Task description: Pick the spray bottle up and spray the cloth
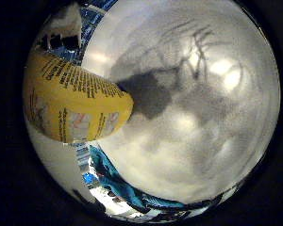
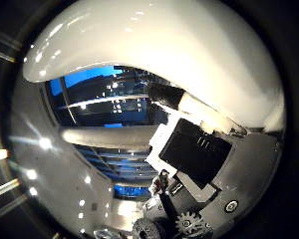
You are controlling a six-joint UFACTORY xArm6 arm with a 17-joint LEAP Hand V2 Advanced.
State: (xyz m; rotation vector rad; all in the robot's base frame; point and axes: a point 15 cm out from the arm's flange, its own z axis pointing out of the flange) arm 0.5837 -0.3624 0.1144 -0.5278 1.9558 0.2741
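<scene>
My hand (image 2: 199,164) seems to grasp the bottle (image 1: 75,103), yellow at left of the frame, so I should aim its nozzle at the teal cloth (image 1: 118,181) below before squeezing.

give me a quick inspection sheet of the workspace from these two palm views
surface: pale grey table, shiny, with a dark shadow of the hand and bottle on it
job's things: yellow bottle with a printed label, close to the palm; its white top fills much of the thumb side view; teal cloth lies on the table
clutter: some small things at the left edges of the little finger side view
hand: black and white parts beside the bottle's top; grip cannot be judged
cables: nothing seen
surroundings: dim room with blue-lit windows
</scene>
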